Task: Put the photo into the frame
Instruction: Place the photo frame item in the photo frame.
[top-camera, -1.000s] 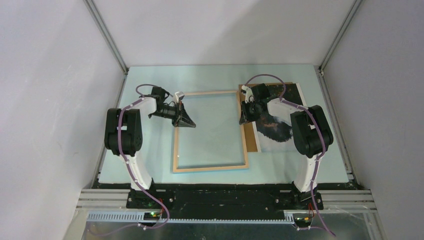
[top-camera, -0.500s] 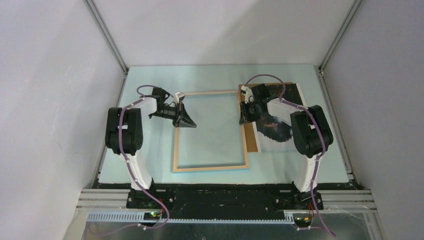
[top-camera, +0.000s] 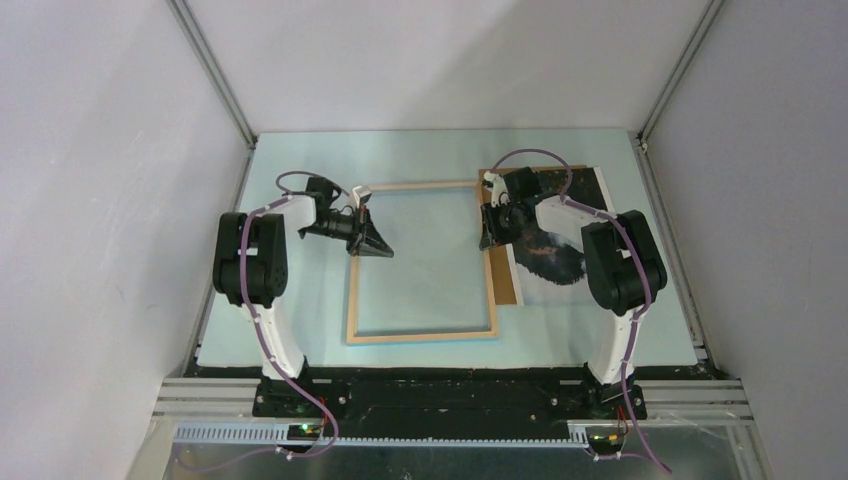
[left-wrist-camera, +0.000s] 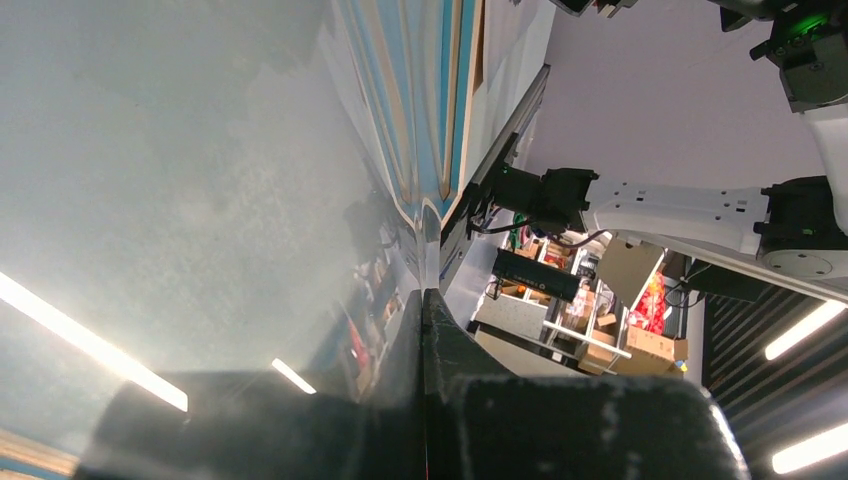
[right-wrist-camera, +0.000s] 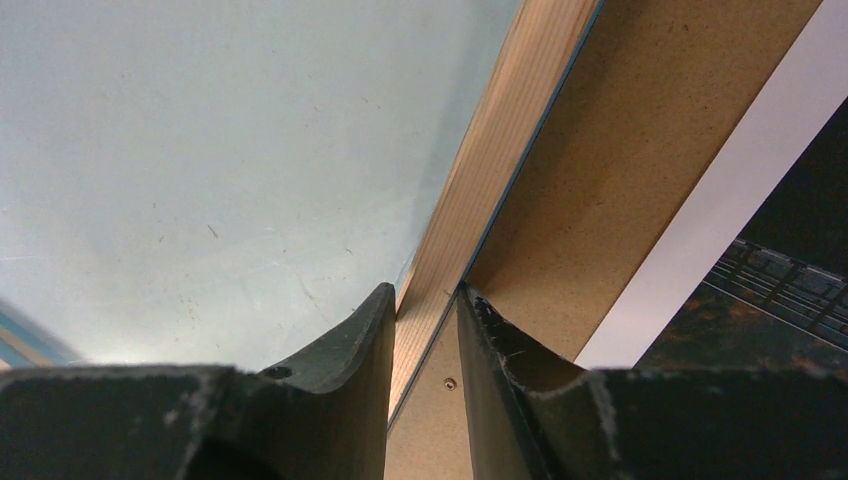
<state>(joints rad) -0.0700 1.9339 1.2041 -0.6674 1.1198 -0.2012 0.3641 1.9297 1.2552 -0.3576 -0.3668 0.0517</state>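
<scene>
The frame (top-camera: 420, 336) lies flat mid-table, pale wood face up, with a clear pane inside. My left gripper (top-camera: 382, 250) is over its left rail. In the left wrist view its jaws (left-wrist-camera: 425, 300) show no gap and rest against the reflective pane. My right gripper (top-camera: 485, 240) is at the right rail. In the right wrist view its fingertips (right-wrist-camera: 425, 292) straddle the wooden rail (right-wrist-camera: 500, 150), still part open. The photo (top-camera: 560, 250) lies face up right of the frame, partly under my right arm. Its dark corner (right-wrist-camera: 790, 270) shows in the right wrist view.
A plain brown backing board (top-camera: 503, 275) lies under the photo's left side, against the frame's right rail; it also shows in the right wrist view (right-wrist-camera: 640, 130). A teal mat (top-camera: 290, 330) covers the table. Grey walls and metal posts enclose it on three sides.
My left arm's elbow has shifted slightly to the right. The frame, the photo and my right gripper have not visibly moved.
</scene>
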